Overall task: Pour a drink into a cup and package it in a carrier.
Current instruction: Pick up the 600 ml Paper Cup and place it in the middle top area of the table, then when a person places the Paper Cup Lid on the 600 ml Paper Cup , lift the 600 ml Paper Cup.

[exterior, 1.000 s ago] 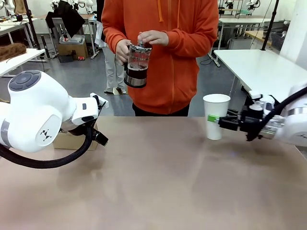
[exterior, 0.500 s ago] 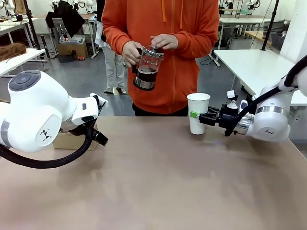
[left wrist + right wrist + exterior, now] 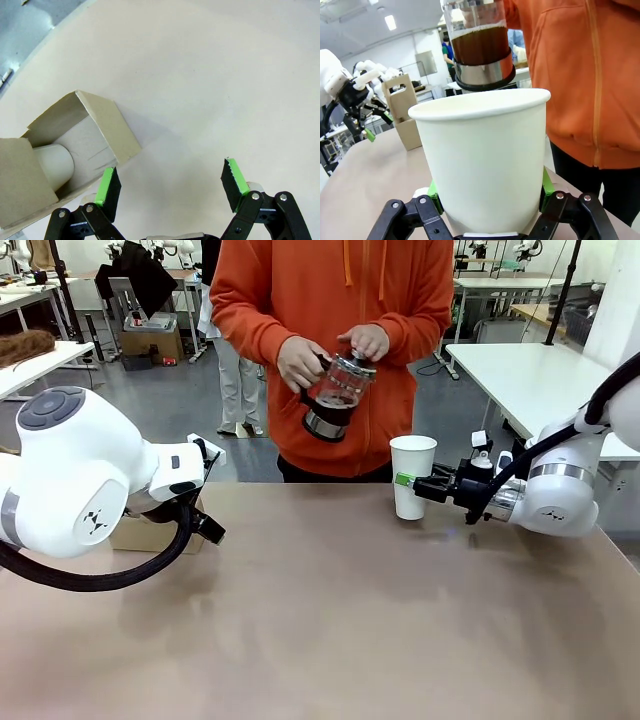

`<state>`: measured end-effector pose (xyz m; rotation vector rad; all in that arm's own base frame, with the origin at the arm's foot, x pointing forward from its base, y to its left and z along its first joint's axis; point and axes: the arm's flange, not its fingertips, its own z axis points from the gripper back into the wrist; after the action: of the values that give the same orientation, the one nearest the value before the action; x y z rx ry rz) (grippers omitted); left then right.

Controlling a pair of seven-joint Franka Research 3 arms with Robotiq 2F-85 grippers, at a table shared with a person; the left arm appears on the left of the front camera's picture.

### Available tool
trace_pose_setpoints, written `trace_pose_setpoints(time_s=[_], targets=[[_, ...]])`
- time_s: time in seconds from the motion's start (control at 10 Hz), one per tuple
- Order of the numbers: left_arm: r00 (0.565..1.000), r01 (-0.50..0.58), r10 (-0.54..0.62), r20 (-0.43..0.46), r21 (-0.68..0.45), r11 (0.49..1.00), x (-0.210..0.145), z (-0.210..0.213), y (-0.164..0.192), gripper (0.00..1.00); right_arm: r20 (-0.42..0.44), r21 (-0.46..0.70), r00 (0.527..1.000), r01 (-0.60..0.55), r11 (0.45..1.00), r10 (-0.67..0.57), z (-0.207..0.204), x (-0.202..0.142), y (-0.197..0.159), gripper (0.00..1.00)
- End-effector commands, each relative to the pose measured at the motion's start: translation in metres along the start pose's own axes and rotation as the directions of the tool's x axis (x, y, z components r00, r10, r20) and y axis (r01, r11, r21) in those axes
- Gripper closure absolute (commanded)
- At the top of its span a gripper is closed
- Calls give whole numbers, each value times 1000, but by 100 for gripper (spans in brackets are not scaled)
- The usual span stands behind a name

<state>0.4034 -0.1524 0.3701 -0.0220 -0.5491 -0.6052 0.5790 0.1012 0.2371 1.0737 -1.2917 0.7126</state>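
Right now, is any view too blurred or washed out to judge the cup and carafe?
Front view: sharp, evenly lit, cup and carafe clear, faint sheen on the table. Right wrist view: wide-angle stretch makes the cup loom, carafe top cropped. Left wrist view: table washed pale, carrier throws a soft shadow.

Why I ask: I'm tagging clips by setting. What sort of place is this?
Likely a robotics lab: left arm and right arm at one table, white worktables behind, grey floor.

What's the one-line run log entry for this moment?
left gripper: open, beside carrier | right gripper: shut on cup | person: holds carafe tilted, beyond cup | pour: not yet started
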Motion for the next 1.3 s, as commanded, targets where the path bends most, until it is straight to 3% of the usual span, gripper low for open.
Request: trace_pose_setpoints(time_s=[0.0, 1.2], targets=[[1000, 0, 0, 1, -2, 1000, 0, 0, 0, 0, 3, 4, 1000, -10, 1000, 10, -2, 3, 5, 19], [1000, 0, 0, 1, -2, 1000, 0, 0, 0, 0, 3, 4, 1000, -10, 1000, 10, -2, 3, 5, 19]])
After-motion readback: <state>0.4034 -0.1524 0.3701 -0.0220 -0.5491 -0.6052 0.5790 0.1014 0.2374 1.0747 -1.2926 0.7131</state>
